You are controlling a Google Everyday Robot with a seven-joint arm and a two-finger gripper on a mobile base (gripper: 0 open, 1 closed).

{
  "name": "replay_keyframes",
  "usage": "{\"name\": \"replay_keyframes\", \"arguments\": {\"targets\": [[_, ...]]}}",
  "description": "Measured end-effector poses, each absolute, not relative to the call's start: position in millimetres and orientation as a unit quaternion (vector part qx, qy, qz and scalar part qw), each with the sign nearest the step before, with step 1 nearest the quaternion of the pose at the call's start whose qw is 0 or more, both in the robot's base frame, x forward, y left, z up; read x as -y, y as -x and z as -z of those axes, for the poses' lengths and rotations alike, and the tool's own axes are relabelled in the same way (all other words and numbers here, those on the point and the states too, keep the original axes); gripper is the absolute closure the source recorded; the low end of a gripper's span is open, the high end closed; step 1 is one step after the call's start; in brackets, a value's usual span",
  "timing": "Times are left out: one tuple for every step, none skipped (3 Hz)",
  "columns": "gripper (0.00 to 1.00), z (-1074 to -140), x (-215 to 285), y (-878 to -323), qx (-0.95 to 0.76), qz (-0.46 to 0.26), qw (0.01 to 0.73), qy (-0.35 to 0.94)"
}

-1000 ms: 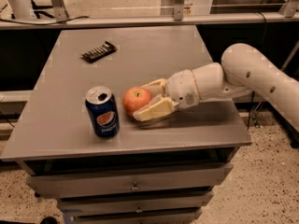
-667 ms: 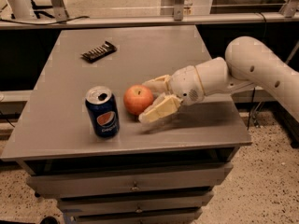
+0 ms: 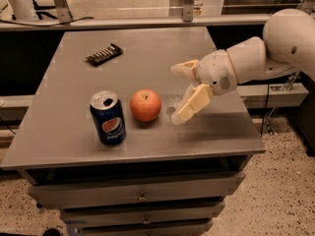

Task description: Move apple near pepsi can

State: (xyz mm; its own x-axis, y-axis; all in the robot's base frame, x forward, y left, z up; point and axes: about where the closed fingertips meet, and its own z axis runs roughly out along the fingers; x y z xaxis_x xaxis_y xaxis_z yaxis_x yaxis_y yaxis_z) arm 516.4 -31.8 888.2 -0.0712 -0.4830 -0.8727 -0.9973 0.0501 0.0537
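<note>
The orange-red apple (image 3: 145, 105) rests on the grey table (image 3: 64, 132), just right of the dark blue pepsi can (image 3: 108, 117), a small gap between them. The can stands upright with its logo facing me. My gripper (image 3: 177, 93) is to the right of the apple, raised a little off the table, its cream fingers (image 3: 192, 104) spread open and holding nothing. It is clear of the apple.
A flat dark snack bar wrapper (image 3: 104, 54) lies at the table's back left. The white arm (image 3: 261, 53) reaches in from the right. Drawers sit under the tabletop, and a rail runs behind the table.
The gripper has moved away from the apple, opened wider, and drawn back to the right and upward. The apple stays beside the can.
</note>
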Motion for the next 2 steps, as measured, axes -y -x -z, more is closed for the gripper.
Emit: {"name": "replay_keyframes", "arguments": {"targets": [[0.00,-925,64,-526,-0.629,-0.336,0.380,0.589],[0.00,-964,106,-542,-0.607,-0.307,0.433,0.591]]}}
